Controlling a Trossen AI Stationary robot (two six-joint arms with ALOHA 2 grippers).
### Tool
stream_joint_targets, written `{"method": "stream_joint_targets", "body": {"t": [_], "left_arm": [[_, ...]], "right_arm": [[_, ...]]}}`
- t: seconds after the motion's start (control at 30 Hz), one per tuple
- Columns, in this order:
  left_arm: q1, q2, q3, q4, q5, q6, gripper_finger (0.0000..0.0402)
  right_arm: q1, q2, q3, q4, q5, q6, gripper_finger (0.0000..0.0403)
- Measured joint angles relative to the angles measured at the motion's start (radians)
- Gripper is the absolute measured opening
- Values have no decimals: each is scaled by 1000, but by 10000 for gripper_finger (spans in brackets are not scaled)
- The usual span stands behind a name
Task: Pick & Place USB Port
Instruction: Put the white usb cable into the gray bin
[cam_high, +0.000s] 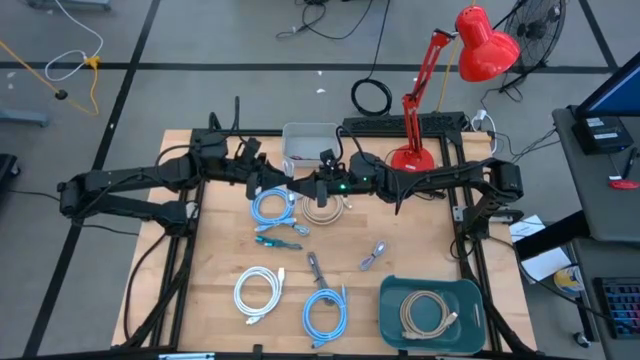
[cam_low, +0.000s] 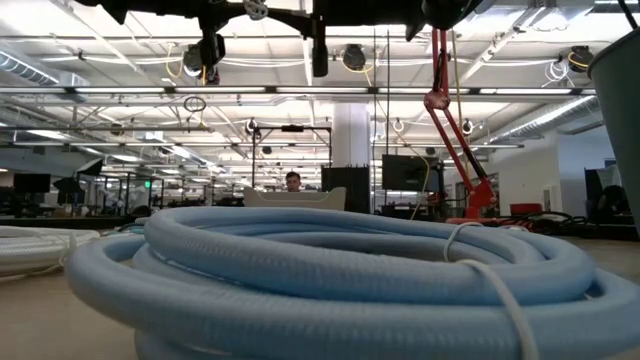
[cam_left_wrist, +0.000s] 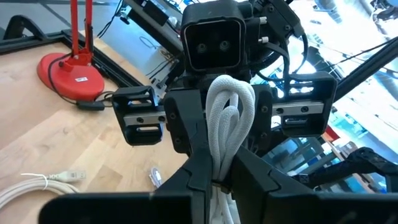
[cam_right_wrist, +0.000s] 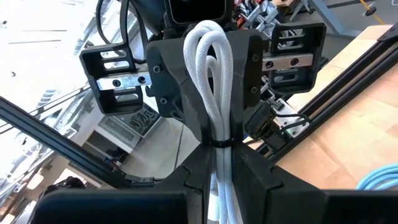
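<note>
White braided cable (cam_left_wrist: 228, 118), looped, black-tied, between both grippers.

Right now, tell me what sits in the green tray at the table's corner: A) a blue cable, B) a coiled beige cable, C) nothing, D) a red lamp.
B: the high view shows a coiled beige cable lying inside the green tray.

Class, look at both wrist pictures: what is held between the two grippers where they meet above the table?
A bundled white cable, gripped by both the left gripper and right gripper; both wrist views show it.
</note>
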Motion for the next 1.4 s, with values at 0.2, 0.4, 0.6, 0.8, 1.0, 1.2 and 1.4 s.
{"method": "stream_joint_targets", "body": {"t": [0.2, 0.4, 0.6, 0.8, 1.0, 1.2, 1.4], "left_arm": [[-1, 0, 2, 7, 27, 9, 32], [23, 0, 2, 10, 86, 11, 31], [72, 1, 2, -4, 136, 12, 31], [149, 1, 4, -41, 193, 56, 31], [274, 56, 133, -352, 233, 304, 31], [351, 225, 329, -529, 236, 526, 31], [379, 455, 573, -706, 218, 737, 31]], "right_arm": [[8, -3, -1, 33, -56, -3, 72], [30, -30, -3, 11, -91, 12, 126], [49, -71, -2, -110, -112, 27, 174], [68, -100, -2, -239, -148, 33, 193], [126, -132, -2, -341, -133, 36, 191], [183, -158, 0, -465, -122, 61, 188], [226, -158, 0, -669, -77, 84, 188]]}}
